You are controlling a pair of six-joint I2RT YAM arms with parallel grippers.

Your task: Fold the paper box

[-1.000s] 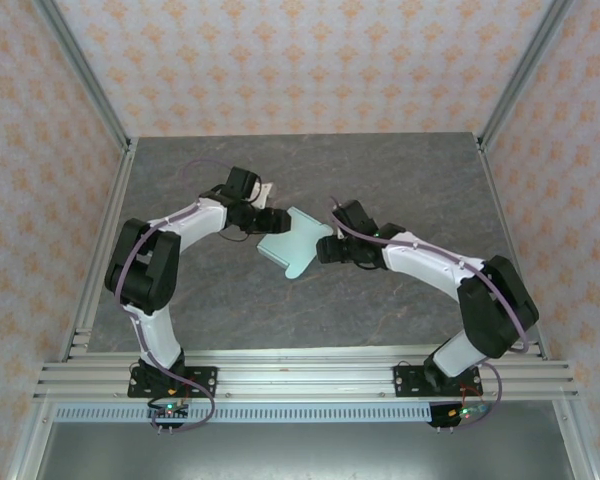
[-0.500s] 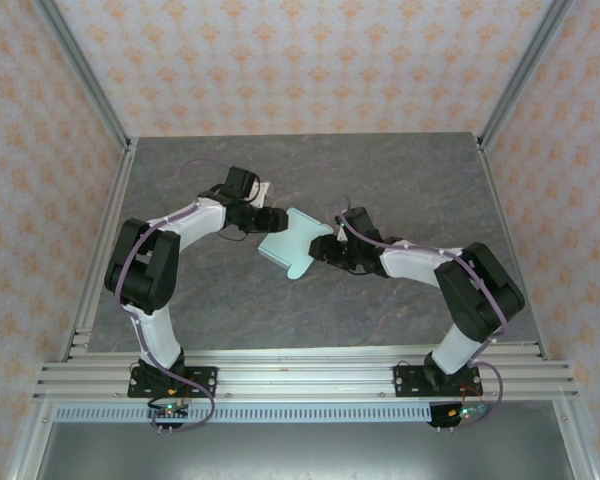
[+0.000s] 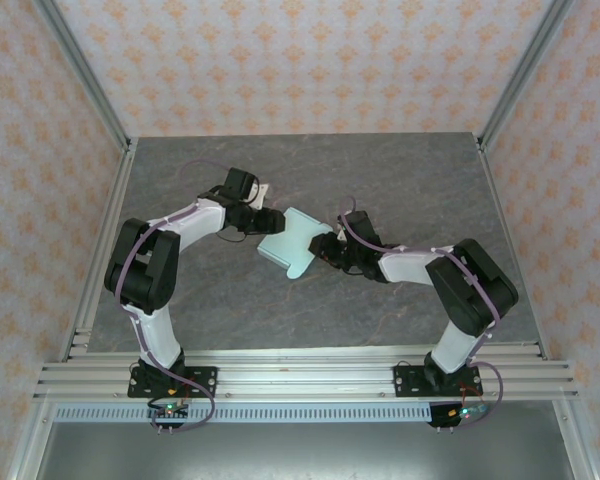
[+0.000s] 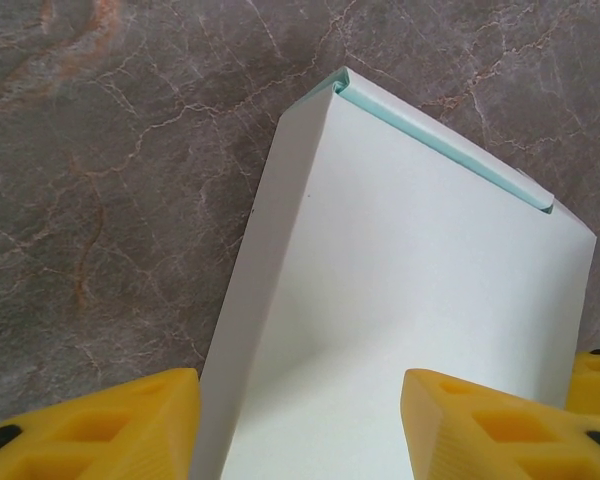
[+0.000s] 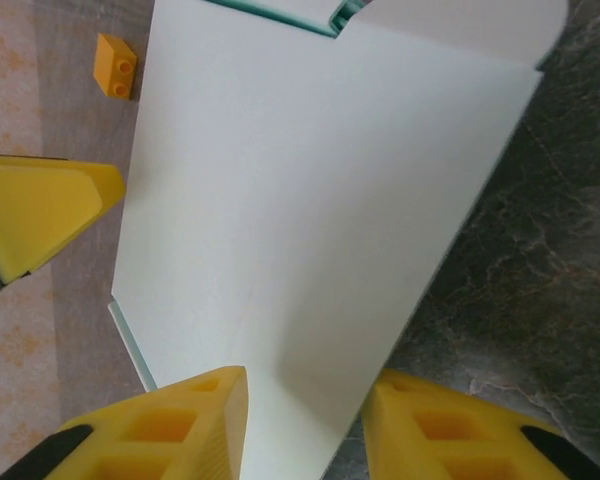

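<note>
The paper box [image 3: 291, 243] is pale mint card and lies flat in the middle of the table between both arms. My left gripper [image 3: 263, 222] stands at its left end. In the left wrist view the box [image 4: 400, 300] runs away from that gripper [image 4: 300, 430]: one yellow finger [image 4: 110, 425] is beside the box's side wall and the other rests over its top face, so the jaws are apart. My right gripper [image 3: 326, 248] is at the box's right corner. In the right wrist view the box [image 5: 310, 200] narrows into that gripper [image 5: 305, 430], with both fingers against the card.
A tiny orange block [image 5: 115, 65] lies on the table beyond the box. The left gripper's yellow finger [image 5: 40, 215] shows at the box's far side. Grey marble table [image 3: 400, 180] has open room behind and in front; metal posts and patterned walls enclose it.
The right gripper has slid left onto the box's right corner and narrowed its jaws on it. The left gripper's jaws have narrowed a little; that arm stayed put.
</note>
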